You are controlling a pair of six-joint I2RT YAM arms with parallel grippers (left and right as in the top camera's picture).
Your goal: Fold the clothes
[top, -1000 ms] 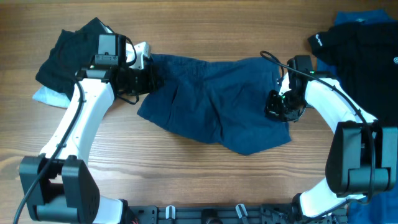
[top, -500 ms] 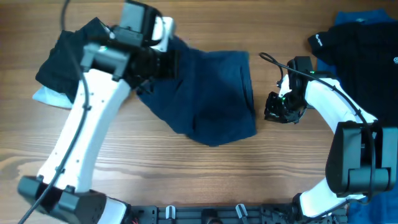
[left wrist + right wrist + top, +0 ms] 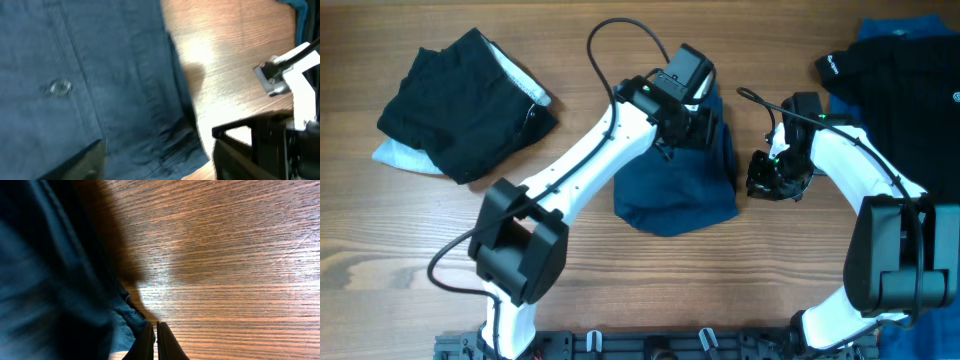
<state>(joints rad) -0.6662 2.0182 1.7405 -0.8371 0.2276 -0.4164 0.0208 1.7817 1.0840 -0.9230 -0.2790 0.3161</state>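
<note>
- At the centre of the table (image 3: pixel 620 295) lie the dark blue shorts (image 3: pixel 675 190), doubled over into a compact heap on the wood.
- Left gripper (image 3: pixel 708 128) hangs over the heap's upper right edge, its arm reaching across from the near left side.
- Seen from the left wrist, its fingers (image 3: pixel 85 162) stand apart, with a bunched seam of the cloth and a strip of bare wood between them. A small button (image 3: pixel 61 87) shows on the flat fabric beyond.
- Right gripper (image 3: pixel 772 178) sits low over the table, just beside the shorts' right edge.
- Seen from the right wrist, its two fingers are pressed together with only a thin slit between them and nothing held. The cloth's rumpled hem lies against one of them.
- Far to the left lies a black bundle with a white lining (image 3: pixel 460 105), well apart from the shorts.
- At the far right corner lies a black top with a small white logo (image 3: pixel 900 80), with a blue cloth (image 3: pixel 910 25) at its upper edge.
</note>
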